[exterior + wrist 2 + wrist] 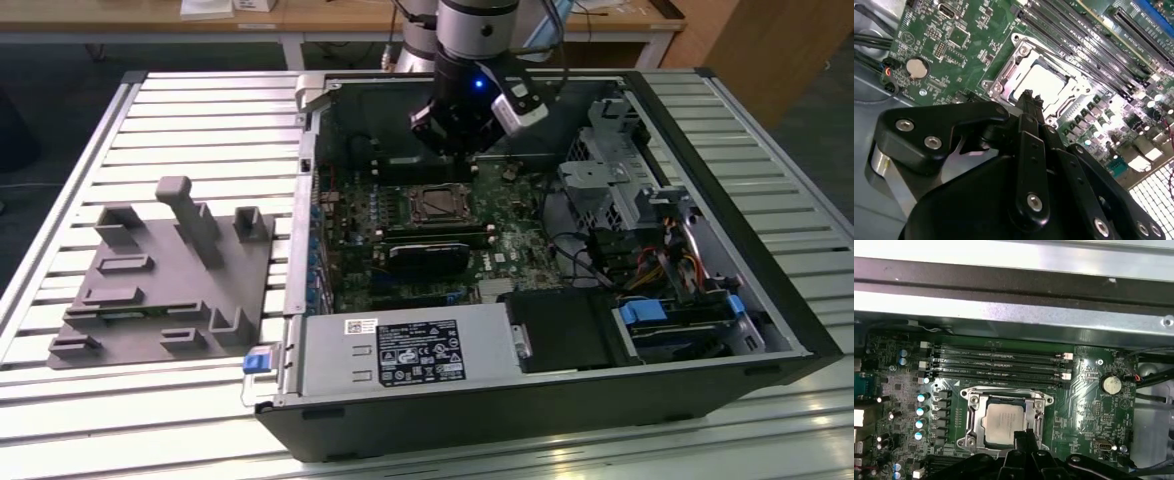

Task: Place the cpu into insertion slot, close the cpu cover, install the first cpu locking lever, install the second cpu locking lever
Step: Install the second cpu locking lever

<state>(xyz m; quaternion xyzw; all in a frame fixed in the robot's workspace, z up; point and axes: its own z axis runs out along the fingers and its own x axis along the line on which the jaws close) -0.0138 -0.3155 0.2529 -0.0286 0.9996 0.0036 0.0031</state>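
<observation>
One cpu [1004,421] you see seated in the insertion slot [972,427], cpu cover [1040,401] closed over it; gripper [1027,95] pressed together just beside it.

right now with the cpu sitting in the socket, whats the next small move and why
Probably ease the pincer down onto the edge of the cpu cover. In both wrist views the cpu already lies in the insertion slot with the silver frame around it, and the pincer's tip hangs just at the frame's near edge.
</observation>
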